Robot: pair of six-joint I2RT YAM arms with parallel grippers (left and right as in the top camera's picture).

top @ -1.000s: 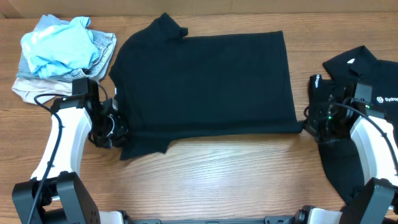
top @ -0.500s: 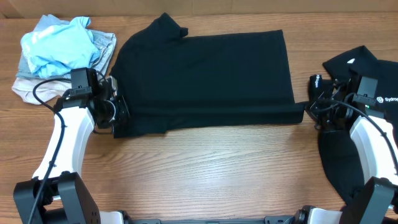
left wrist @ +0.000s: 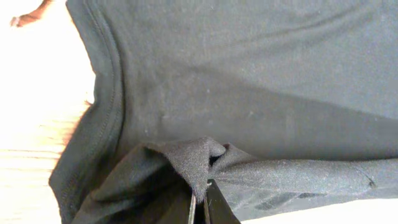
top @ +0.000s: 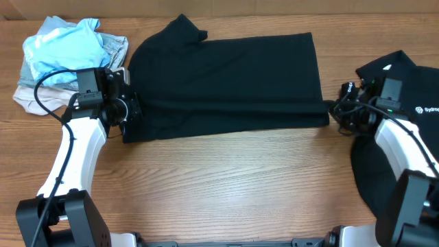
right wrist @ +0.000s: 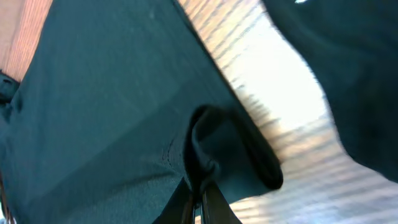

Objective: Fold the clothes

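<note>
A plain black shirt lies spread across the middle of the wooden table, its long side running left to right. Its cloth is soft and matte. The near edge is lifted and turned over toward the far side, so a long shallow ridge runs along the front from one arm to the other. At the far left corner a sleeve or neck part pokes out past the straight top edge; which of the two it is cannot be told. The left gripper is clenched on the shirt's near left corner. Its wrist camera shows a small peak of bunched fabric pinched between the closed fingers, with a stitched hem curving down the left side. The right gripper is clamped on the near right corner. Its wrist picture is blurred, but a rolled loop of black cloth sits squeezed between the fingers above bare wood. A second black shirt with white chest lettering lies at the right edge of the table, partly under the right arm. At the far left corner sits a crumpled pile: a light-blue garment on top, a grey garment beside it, and a beige garment beneath.
</note>
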